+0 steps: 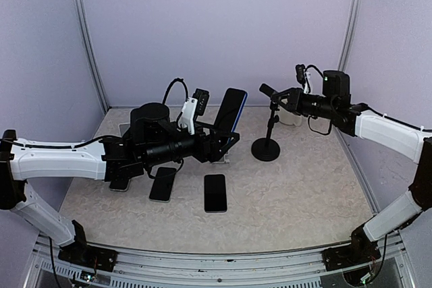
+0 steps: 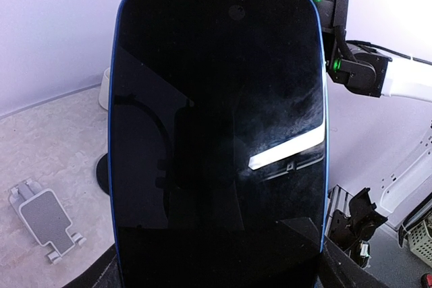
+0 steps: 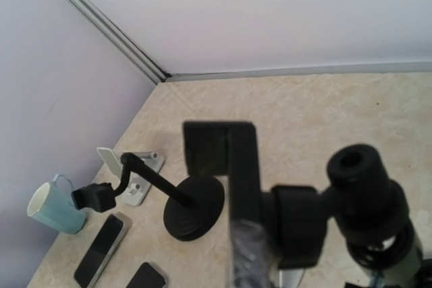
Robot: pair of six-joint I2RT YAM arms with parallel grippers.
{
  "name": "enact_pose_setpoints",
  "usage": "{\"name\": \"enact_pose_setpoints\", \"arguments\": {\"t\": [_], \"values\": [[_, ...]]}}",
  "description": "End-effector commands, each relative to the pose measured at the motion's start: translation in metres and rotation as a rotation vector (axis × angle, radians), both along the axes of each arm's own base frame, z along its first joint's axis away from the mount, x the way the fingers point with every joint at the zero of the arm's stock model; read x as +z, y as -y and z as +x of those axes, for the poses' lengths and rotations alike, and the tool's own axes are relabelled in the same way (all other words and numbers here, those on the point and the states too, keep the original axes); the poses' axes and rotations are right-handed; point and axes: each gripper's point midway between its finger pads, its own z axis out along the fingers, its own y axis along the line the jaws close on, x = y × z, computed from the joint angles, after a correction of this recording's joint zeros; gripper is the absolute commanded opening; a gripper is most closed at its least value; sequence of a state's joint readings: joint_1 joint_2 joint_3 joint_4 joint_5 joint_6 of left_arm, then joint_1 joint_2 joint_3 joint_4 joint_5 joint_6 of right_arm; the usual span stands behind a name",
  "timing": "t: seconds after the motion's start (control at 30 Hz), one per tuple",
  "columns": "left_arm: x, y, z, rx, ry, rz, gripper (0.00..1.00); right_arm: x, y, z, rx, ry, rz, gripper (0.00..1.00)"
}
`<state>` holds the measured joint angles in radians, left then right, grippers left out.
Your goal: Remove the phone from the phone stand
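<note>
My left gripper [image 1: 217, 141] is shut on the bottom of a black phone with a blue rim [image 1: 230, 108] and holds it upright, lifted off the table. In the left wrist view the phone [image 2: 217, 133] fills the middle of the frame and the fingers show at both sides of its bottom end. A small silver phone stand [image 2: 44, 218] lies empty on the table below and to the left, and it also shows in the right wrist view [image 3: 132, 175]. My right gripper [image 1: 282, 95] is at the top of a black pole stand [image 1: 266, 148]. Its fingers [image 3: 233, 160] look closed on it.
Three phones lie flat on the table: one [image 1: 214, 192] in the middle, one [image 1: 163, 183] to its left and one [image 1: 120, 182] under the left arm. A mug [image 3: 54, 208] stands near the back wall. The black stand's round base [image 3: 194, 207] sits right of centre.
</note>
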<state>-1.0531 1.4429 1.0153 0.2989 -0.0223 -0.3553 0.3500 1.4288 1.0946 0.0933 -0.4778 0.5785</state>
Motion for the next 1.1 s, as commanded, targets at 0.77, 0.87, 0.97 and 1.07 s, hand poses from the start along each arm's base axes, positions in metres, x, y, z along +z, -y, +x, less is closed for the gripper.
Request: {"name": "enact_pose_setpoints", "arguments": {"t": [0.77, 0.87, 0.97, 1.07], "values": [[0.008, -0.006, 0.019, 0.136, 0.034, -0.017, 0.03, 0.083, 0.012, -0.035, 0.026, 0.183, 0.041, 0.79], [0.007, -0.003, 0.019, 0.168, 0.044, -0.003, 0.04, 0.088, 0.010, -0.055, 0.071, 0.183, 0.070, 0.78], [0.007, 0.001, 0.020, 0.210, 0.055, 0.007, 0.04, 0.089, 0.005, -0.078, 0.118, 0.182, 0.088, 0.78], [0.005, 0.007, 0.020, 0.246, 0.060, 0.015, 0.04, 0.081, -0.002, -0.100, 0.169, 0.152, 0.106, 0.75]]}}
